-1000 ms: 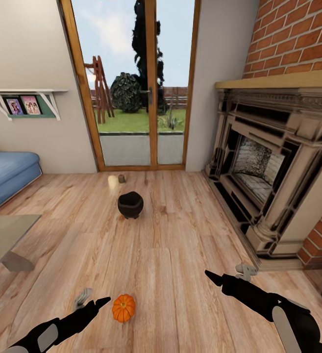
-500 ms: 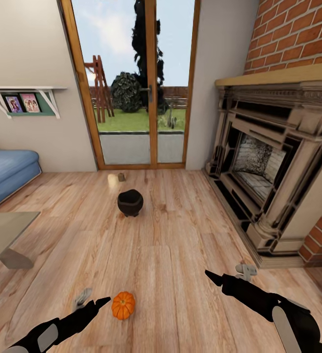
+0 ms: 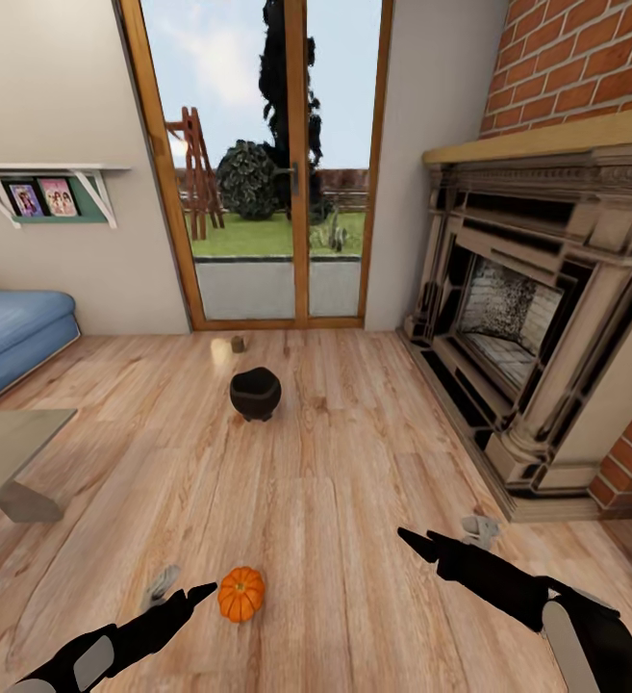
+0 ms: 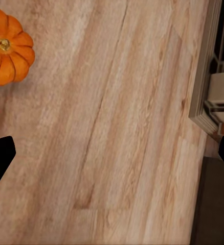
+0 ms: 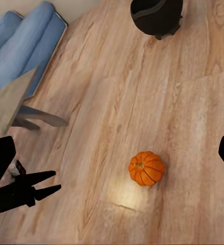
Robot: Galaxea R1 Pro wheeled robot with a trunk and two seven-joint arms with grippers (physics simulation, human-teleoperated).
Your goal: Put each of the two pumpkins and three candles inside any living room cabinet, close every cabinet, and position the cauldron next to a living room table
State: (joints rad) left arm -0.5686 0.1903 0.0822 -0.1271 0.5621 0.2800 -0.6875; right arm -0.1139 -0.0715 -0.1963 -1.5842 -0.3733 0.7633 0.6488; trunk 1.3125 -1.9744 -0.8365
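A small orange pumpkin (image 3: 241, 594) (image 4: 7, 46) (image 5: 146, 168) lies on the wooden floor just right of my left gripper (image 3: 179, 589) (image 5: 32, 190), which is open and apart from it. My right gripper (image 3: 447, 536) is open too, with nothing in it, and hovers over the floor farther right. The black cauldron (image 3: 255, 393) (image 5: 157, 15) stands mid-floor. Behind it, near the glass door, are a pale candle (image 3: 221, 352) and a smaller, darker one (image 3: 239, 344). A corner of the grey table (image 3: 8, 448) (image 5: 9, 107) shows at the left. The cabinet is out of view.
An ornate grey fireplace (image 3: 537, 337) under a brick wall takes up the right side. A blue sofa (image 3: 8, 332) (image 5: 20, 46) stands at the left, below a wall shelf (image 3: 51, 188) with photos. The glass door (image 3: 277, 173) closes off the far end.
The whole picture has slid slightly, so the camera has moved. The left arm holds the same pose, the right arm has shifted slightly, and the pumpkin, cauldron and candles stay where they were on the floor.
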